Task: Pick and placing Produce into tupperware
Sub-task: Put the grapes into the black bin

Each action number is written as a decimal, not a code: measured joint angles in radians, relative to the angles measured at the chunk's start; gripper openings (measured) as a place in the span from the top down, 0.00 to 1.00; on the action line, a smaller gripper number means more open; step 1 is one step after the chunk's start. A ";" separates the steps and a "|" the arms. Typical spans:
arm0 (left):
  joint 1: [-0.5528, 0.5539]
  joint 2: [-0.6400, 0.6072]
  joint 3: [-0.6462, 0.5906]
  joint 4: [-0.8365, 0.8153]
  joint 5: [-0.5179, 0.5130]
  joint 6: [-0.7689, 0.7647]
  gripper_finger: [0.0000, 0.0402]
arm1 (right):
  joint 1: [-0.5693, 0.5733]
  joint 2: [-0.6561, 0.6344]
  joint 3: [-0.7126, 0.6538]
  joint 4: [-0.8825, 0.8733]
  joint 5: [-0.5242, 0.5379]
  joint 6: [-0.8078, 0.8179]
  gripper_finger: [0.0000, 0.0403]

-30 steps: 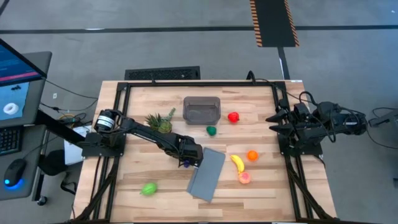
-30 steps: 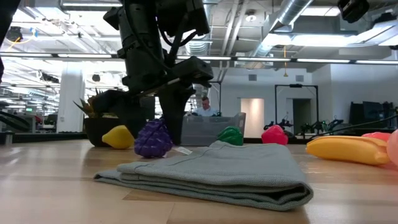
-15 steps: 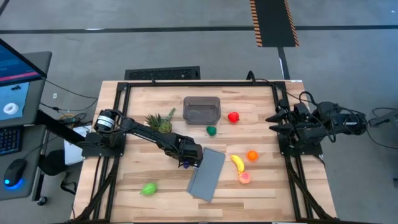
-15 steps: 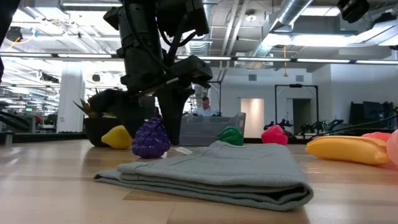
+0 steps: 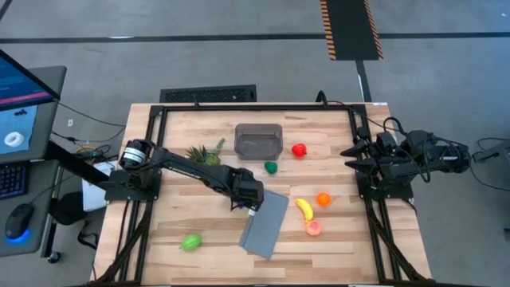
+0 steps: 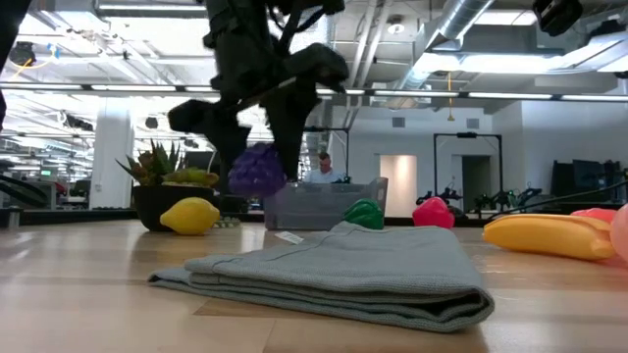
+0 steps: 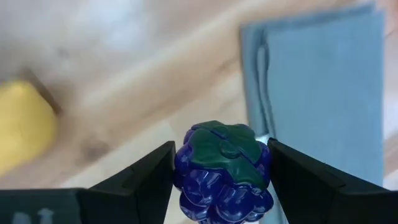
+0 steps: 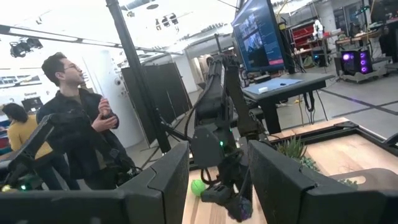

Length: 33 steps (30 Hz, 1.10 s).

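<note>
A purple toy grape bunch (image 6: 257, 170) with a dark green leaf cap hangs above the wooden table, and my left gripper (image 5: 245, 194) is shut on it beside the folded grey cloth (image 5: 265, 222). The smoky-grey tupperware (image 5: 258, 127) stands at the table's far middle. Other produce lies loose on the table: a red piece (image 5: 299, 150), a dark green one (image 5: 271, 167), an orange one (image 5: 323, 199), a yellow banana (image 5: 304, 210), a pink piece (image 5: 313, 229), a light green one (image 5: 190, 241) and a yellow lemon (image 6: 189, 216). My right gripper (image 5: 351, 153) waits part open at the table's right edge. My left gripper pinches the grape bunch between its two fingers, one on each of two opposite sides (image 7: 181, 173). The fingers come from above, pointing steeply down. The bunch is lifted clear of the table, its green leaf cap (image 7: 222, 146) turned up toward the wrist.
A spiky green plant in a small pot (image 5: 205, 155) stands left of the tupperware, close to my left arm. The cloth lies between the near middle and the banana. A person (image 8: 81, 124) stands in the room beyond the table's left side.
My left gripper has gone up, shifting a little toward the table's right and far edges, still shut on the grape bunch. The bunch, which sat on the table next to the lemon, is now lifted clear.
</note>
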 joint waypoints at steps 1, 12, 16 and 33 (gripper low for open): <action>0.004 0.000 0.021 -0.016 -0.018 0.013 0.42 | 0.000 0.000 0.000 0.000 0.000 0.000 0.54; 0.072 0.000 0.245 -0.201 -0.208 0.211 0.44 | 0.000 0.000 0.000 -0.001 0.000 0.019 0.54; 0.101 0.000 0.292 -0.215 -0.245 0.293 0.45 | 0.000 0.000 0.000 -0.003 0.000 0.021 0.54; 0.294 0.000 0.326 -0.214 -0.238 0.569 0.45 | 0.000 0.000 0.000 -0.022 0.000 0.052 0.54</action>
